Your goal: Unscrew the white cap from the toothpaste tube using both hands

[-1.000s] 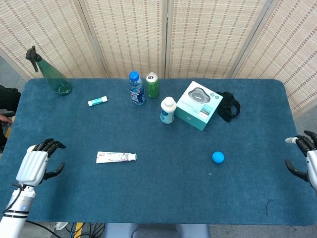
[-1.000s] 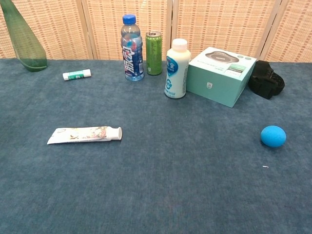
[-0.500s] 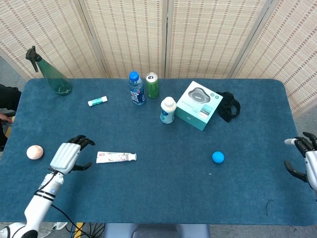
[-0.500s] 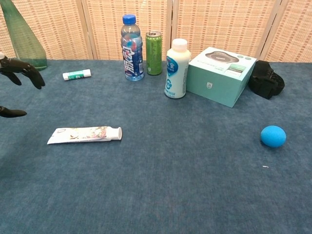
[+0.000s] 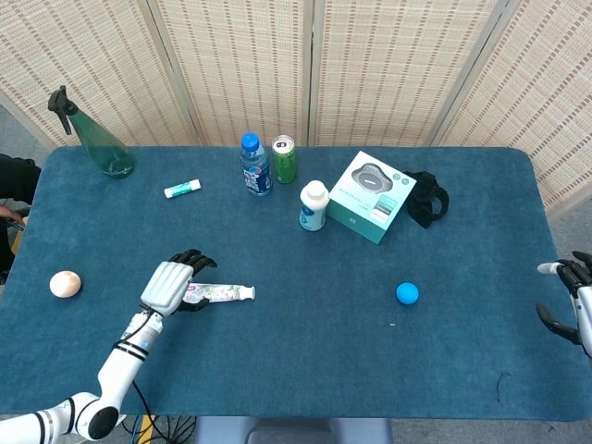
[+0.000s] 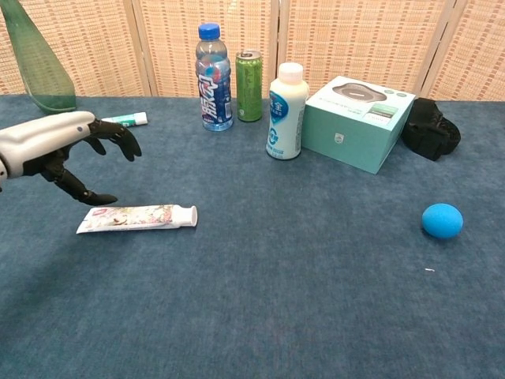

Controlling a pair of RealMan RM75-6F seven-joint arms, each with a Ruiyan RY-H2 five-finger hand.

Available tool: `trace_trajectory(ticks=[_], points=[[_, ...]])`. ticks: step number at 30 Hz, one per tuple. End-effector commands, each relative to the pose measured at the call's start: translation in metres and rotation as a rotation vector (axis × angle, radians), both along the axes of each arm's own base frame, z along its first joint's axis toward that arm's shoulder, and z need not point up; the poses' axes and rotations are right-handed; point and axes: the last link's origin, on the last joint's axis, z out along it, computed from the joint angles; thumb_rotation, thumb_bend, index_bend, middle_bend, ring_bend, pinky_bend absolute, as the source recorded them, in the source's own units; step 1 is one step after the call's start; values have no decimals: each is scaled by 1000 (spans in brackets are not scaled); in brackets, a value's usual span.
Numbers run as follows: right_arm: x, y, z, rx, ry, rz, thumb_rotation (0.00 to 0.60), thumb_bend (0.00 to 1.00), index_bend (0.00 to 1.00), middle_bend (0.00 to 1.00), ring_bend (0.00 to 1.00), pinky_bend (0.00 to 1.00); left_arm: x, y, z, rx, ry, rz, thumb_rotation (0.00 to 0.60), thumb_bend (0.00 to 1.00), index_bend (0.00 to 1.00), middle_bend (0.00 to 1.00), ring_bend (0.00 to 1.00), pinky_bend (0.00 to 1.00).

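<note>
Both hands held nothing, fingers apart: the left hand hovered over the flat end of the toothpaste tube, the right hand waited at the table's right edge.

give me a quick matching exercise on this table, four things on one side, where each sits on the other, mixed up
Things:
1. toothpaste tube
2. blue ball
3. spray bottle
4. green can

Places:
a. far left corner of the table
b. just under the open left hand
c. alone on the right side
d. back row, right of the blue-capped bottle

Pairs: 1-b, 2-c, 3-a, 4-d
</note>
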Motion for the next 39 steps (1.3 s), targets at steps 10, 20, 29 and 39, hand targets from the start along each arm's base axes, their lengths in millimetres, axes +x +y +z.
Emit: trace_trajectory(ticks=[10, 20, 29, 39], points=[[-2, 3, 2, -3, 3, -13, 600, 195, 365, 360, 161, 231, 14, -5, -38, -21, -5, -36, 600, 168, 253, 293, 164, 207], [-5, 8, 4, -12, -1, -23, 600, 195, 365, 360, 161, 231, 6, -6, -54, -31, 32, -21, 600, 168, 242, 291, 164, 210], [-5, 9, 4, -12, 0, -27, 600, 196, 366, 360, 161, 231, -2, 1, -60, -13, 45, -4, 600, 168, 241, 296, 168, 209], [-4, 8, 3, -10, 0, -25, 600, 196, 365, 360, 161, 231, -15, 9, -61, -2, 85, 3, 600, 170, 245, 306, 172, 209]])
